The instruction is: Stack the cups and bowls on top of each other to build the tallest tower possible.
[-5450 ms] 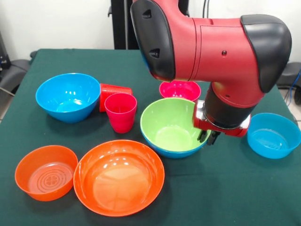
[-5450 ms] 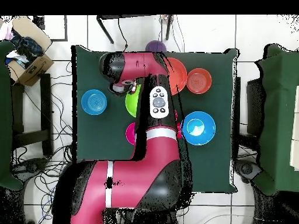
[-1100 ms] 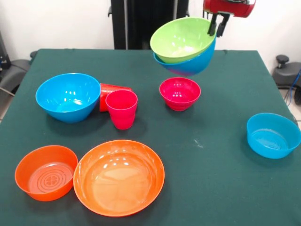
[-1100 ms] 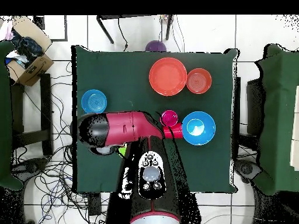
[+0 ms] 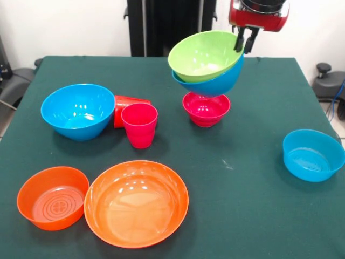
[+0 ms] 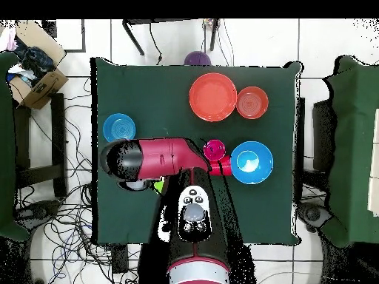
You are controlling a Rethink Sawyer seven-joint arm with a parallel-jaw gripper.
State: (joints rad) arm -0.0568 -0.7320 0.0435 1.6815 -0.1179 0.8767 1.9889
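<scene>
My gripper (image 5: 244, 42) comes down at the top right and is shut on the rim of the lime green bowl (image 5: 202, 56). That bowl sits nested in a large blue bowl (image 5: 215, 83). Both tilt towards the camera, and the blue bowl is in the air, above and behind the small magenta bowl (image 5: 206, 109) standing on the table. The pink cup (image 5: 140, 125) stands upright left of centre. The red-orange cup (image 5: 126, 105) lies on its side behind it. In the overhead view my arm (image 6: 159, 157) hides the stack.
A second large blue bowl (image 5: 78, 110) stands at the left. The small ringed orange bowl (image 5: 53, 197) and the large orange bowl (image 5: 136, 202) are at the front left. The light blue bowl (image 5: 314, 155) stands at the right. A purple round thing (image 6: 197, 58) shows just beyond the table's edge.
</scene>
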